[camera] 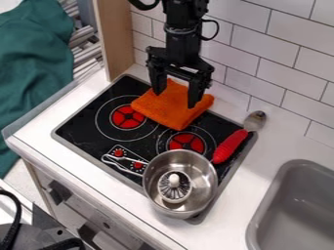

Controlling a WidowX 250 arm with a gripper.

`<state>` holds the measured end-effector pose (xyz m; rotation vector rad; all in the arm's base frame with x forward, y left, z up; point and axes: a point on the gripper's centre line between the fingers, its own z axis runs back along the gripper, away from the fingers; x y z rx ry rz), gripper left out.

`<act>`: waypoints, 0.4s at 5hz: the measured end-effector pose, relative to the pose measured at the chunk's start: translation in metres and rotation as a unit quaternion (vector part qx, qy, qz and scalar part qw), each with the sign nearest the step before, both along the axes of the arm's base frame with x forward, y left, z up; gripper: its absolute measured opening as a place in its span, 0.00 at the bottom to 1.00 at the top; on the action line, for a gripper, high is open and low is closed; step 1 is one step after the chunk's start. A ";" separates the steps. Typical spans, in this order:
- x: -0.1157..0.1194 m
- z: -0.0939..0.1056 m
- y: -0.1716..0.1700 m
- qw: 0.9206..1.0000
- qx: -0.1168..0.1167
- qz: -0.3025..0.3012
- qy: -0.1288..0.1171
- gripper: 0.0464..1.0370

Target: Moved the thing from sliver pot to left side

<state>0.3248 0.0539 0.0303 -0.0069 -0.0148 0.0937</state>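
We are hanging our black two-finger gripper [175, 99] over the orange fabric cloth [171, 110], fingers spreading wide, gripping nothing; our round silver metal pot [202, 171] is holding a round white-and-dark ridged object [174, 187].

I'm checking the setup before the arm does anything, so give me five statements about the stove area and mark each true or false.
1. The orange cloth lies on the stove. True.
2. The silver pot has nothing in it. False: a round item with a pale knob sits inside.
3. The gripper is over the cloth, its jaws apart. True.
4. The red-handled spoon lies in the sink. False: its handle rests over the stove's right part and its bowl is by the counter near the tiles.
5. In the camera view, the pot is nearer the camera than the cloth. True.
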 end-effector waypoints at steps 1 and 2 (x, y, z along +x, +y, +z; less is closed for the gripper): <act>-0.007 -0.013 -0.003 1.000 -0.006 0.004 0.022 0.97; -0.028 -0.025 -0.016 0.998 -0.023 0.020 0.050 0.97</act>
